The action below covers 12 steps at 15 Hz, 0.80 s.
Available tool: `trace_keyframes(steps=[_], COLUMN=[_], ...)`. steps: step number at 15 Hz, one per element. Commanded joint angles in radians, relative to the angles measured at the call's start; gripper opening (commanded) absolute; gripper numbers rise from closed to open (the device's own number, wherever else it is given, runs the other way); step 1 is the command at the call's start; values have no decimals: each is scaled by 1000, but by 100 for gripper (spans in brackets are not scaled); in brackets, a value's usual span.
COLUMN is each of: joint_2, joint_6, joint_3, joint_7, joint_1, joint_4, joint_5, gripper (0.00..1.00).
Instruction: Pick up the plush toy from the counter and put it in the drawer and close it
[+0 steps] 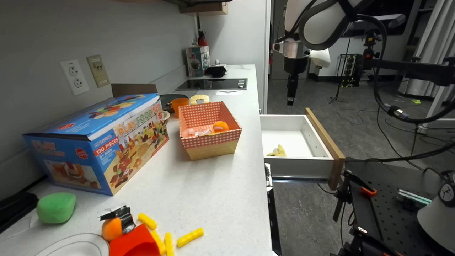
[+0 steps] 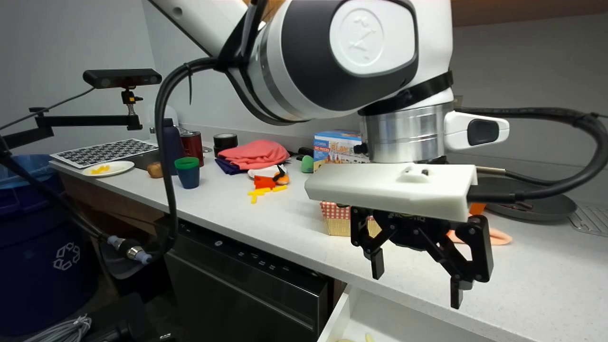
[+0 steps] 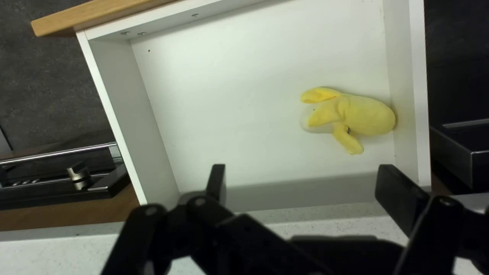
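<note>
The plush toy (image 3: 366,115), a pale yellow soft lump with floppy limbs, lies inside the pulled-out drawer (image 3: 229,95), close to one side wall. It also shows in an exterior view (image 1: 279,152); in an exterior view (image 2: 369,337) only small bits show at the bottom edge. The drawer, white inside with a wood-coloured front (image 1: 325,147), juts out from under the white counter (image 1: 206,188). My gripper (image 2: 417,285) is open and empty. It hangs above the drawer near the counter edge, apart from the toy. Its spread fingers show in the wrist view (image 3: 301,183).
A red-checked basket (image 1: 209,142) with an orange item stands on the counter by a blue play-food box (image 1: 96,142). A green ball (image 1: 56,208), a red container (image 1: 137,241) and yellow sticks (image 1: 190,237) lie nearer. A dark pan (image 2: 532,202) sits further along. Cables hang beside the arm.
</note>
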Motion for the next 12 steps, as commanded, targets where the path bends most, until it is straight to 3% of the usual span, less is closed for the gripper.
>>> trace_keyframes(steps=[1, 12], joint_2=[18, 143], joint_6=[-34, -101], joint_3=[-9, -73], joint_7=[15, 69], joint_1=[6, -33], joint_4=[0, -61], joint_5=[-25, -186], gripper=[100, 100])
